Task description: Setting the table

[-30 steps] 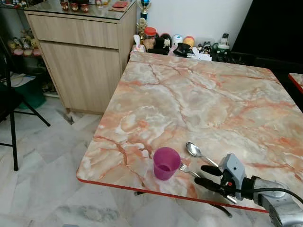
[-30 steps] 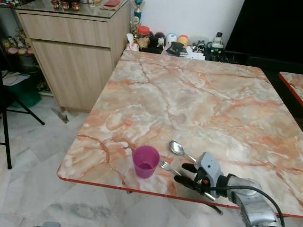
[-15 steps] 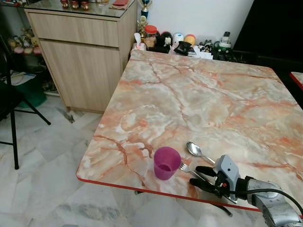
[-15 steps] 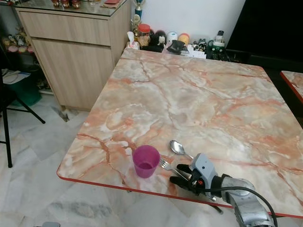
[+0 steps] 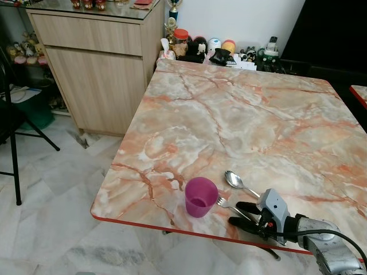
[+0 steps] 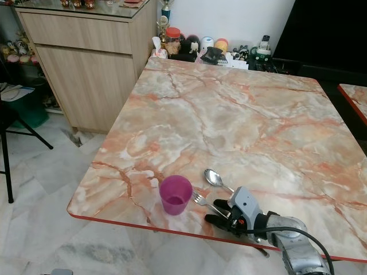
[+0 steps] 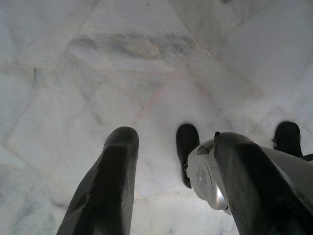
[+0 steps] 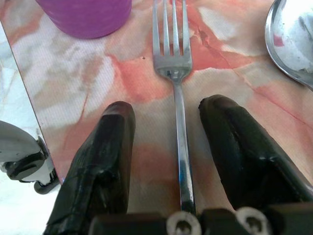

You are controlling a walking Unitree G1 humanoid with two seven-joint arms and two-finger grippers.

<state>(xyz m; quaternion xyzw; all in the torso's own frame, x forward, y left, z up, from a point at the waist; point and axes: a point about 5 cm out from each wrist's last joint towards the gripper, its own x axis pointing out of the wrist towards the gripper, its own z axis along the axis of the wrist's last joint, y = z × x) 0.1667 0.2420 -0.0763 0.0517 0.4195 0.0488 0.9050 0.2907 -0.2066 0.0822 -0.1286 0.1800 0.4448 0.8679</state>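
A square table with a pink and orange marble-patterned top and a red rim [image 5: 172, 224] stands on a pale marble tile floor [image 5: 51, 212]. Near the table's front edge stands an upright, round purple plastic cup [image 5: 200, 197]. Just beside the cup, on the side away from the table's left edge, a silver metal fork [image 8: 175, 73] lies flat with its tines pointing toward the cup. A silver metal spoon [image 5: 234, 180] lies just beyond the fork, farther from the front edge, with its bowl near the cup.

The right gripper [image 5: 245, 216] rests low at the table's front edge, its two black fingers [image 8: 107, 147] spread apart on either side of the fork's handle, with gaps showing between the handle and each finger.

The left gripper [image 7: 171, 181] hangs beside the table over the tile floor, fingers parted and holding nothing.

Against the table's far edge sits a row of small jars and ornaments [image 5: 212, 48], beside a light wooden cabinet [image 5: 97, 69].
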